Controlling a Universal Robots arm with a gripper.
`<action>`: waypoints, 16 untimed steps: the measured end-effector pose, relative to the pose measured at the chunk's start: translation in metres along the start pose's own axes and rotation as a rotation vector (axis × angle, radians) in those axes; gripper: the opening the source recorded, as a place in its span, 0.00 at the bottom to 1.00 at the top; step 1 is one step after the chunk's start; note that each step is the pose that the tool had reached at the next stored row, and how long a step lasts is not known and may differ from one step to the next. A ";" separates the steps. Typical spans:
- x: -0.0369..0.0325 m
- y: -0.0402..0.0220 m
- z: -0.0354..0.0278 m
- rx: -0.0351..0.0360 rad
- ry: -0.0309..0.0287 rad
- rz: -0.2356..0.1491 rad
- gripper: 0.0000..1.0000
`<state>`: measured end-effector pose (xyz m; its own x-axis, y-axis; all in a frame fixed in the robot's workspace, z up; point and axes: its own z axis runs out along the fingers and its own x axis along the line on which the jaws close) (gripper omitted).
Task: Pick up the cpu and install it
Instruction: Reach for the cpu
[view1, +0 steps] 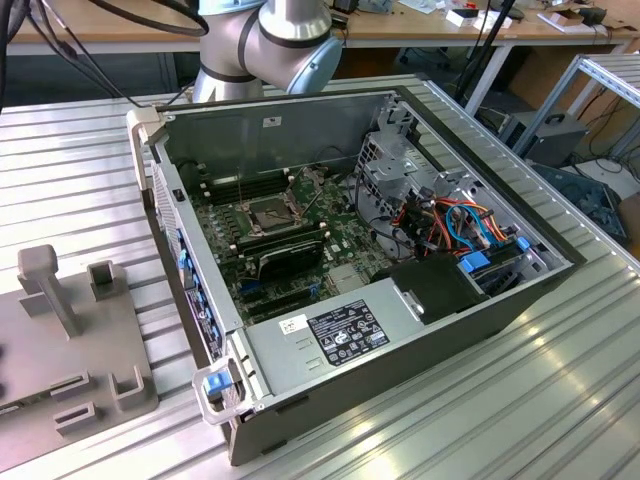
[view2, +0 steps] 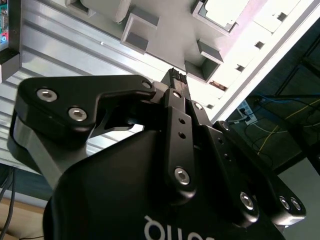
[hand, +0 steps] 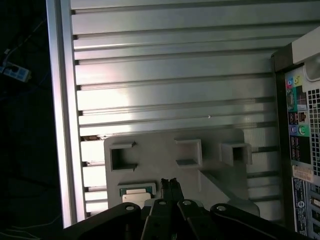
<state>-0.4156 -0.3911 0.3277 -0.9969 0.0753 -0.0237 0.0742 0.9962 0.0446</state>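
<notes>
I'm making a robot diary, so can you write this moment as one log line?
gripper: shut, empty | place: over grey fixture, near cpu | cpu: lying in fixture pocket, not yet picked up

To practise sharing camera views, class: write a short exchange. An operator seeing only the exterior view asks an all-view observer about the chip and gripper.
Operator: I see the open computer. Where is the chip?
Observer: In the first wrist view the chip lies in a pocket of the grey tray.
Operator: And the gripper?
Observer: In both wrist views the gripper hangs over that tray, near the chip, shut and holding nothing.
</notes>
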 end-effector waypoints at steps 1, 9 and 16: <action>0.0010 -0.0001 0.0007 0.0000 0.0000 0.000 0.11; 0.0064 -0.0028 0.0056 -0.0001 -0.0001 0.000 0.11; 0.0109 -0.0041 0.0121 0.0000 0.0004 0.000 0.11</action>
<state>-0.4264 -0.3939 0.3152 -0.9969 0.0755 -0.0234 0.0744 0.9962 0.0446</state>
